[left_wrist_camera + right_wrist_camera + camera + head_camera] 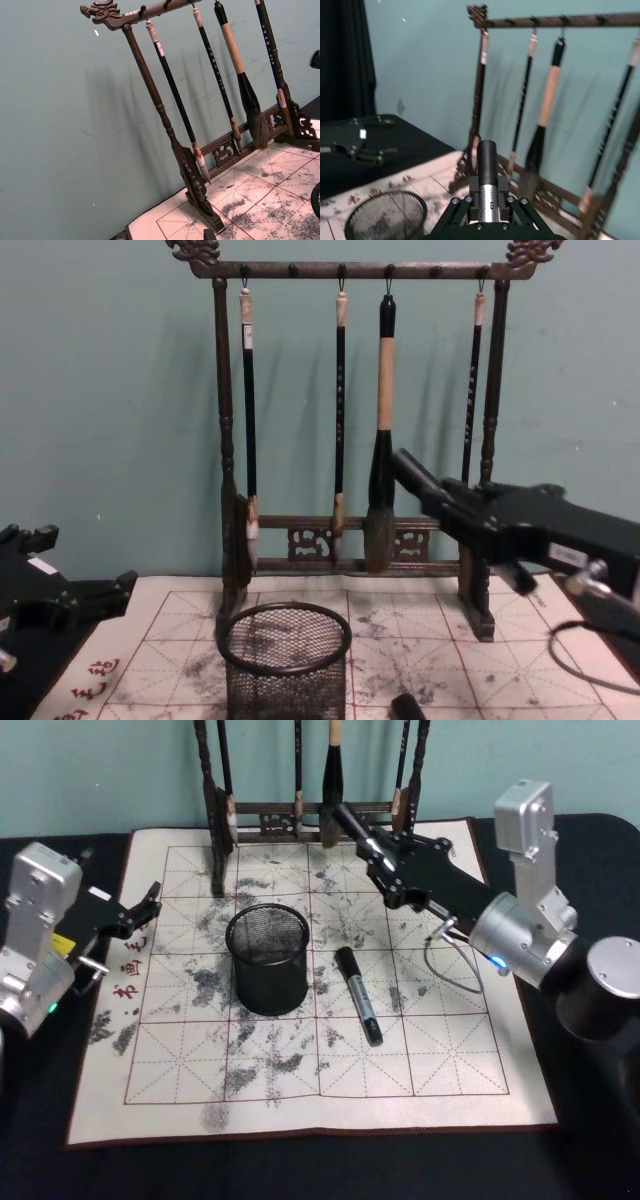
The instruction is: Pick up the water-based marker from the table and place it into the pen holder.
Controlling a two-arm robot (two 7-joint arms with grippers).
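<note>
Dark table (590, 1160): I see a cream calligraphy mat (450, 1060) spread over most of it. Red grid, grey ink stains thickest mid-mat, red characters by left edge. Pen holder (268, 970), black wire mesh, upright near mat centre, slightly toward left edge. Marker (358, 995), black, flat on mat just right of holder, not touching; one end toward far edge, other slanting toward near right corner. Wooden brush rack (217, 830) stands on mat's far edge, brushes hanging.

Wooden brush rack (224, 390) with hanging brushes (385, 380)
</note>
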